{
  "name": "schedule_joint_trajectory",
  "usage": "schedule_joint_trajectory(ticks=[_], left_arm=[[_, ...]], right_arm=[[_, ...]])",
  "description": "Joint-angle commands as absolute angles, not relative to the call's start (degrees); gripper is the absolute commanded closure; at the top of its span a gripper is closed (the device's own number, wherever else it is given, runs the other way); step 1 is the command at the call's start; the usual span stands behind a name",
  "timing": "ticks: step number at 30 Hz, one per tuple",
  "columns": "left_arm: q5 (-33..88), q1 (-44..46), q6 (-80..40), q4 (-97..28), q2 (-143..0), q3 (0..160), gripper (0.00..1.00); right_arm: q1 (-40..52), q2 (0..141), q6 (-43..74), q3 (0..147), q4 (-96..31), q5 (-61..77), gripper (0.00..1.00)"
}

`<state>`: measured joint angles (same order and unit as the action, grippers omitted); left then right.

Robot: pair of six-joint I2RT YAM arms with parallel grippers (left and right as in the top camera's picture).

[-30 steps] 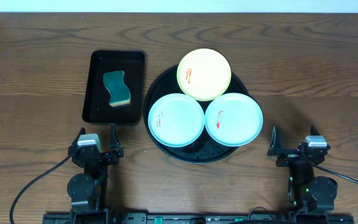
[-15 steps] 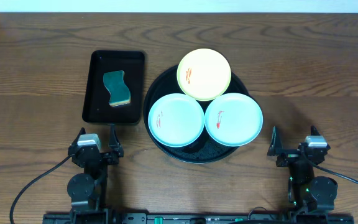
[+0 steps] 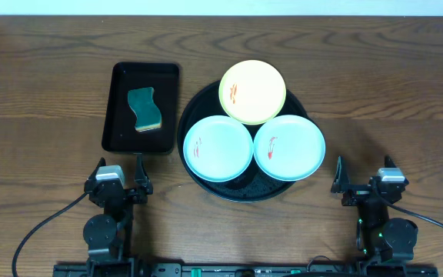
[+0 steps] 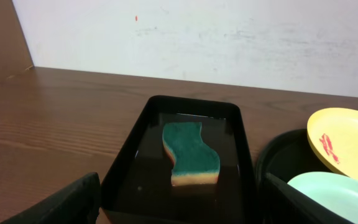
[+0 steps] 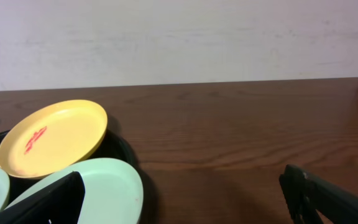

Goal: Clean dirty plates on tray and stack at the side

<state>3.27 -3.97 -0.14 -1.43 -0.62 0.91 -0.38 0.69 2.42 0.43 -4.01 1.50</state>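
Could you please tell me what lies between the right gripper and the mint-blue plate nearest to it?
Only bare wooden table separates the right gripper from that plate, as the overhead view shows; no object sits in the gap.

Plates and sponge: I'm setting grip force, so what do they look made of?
The round yellow plate and two mint-blue plates: probably plastic or melamine, smooth with a soft sheen and thin uniform rims. The wavy teal sponge: foam, matte, with a tan layer beneath.

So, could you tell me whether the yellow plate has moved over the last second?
No. The yellow plate lies where it did, at the far edge of the round tray, with no shift against the grain of the table.
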Motion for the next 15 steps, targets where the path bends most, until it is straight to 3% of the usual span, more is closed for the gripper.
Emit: schedule_joint_trajectory(ticks=[1,15], left_arm=[[3.81,-3.79,0.38,-3.81,-0.23,0.23,0.19],[3.81,-3.79,0.36,-3.77,-0.3,0.23,0.19]], right_arm=[[-1.08,0.54,3.14,0.32,-4.16,1.54,0.01],[-1.08,0.54,3.14,0.32,-4.16,1.56,0.01]])
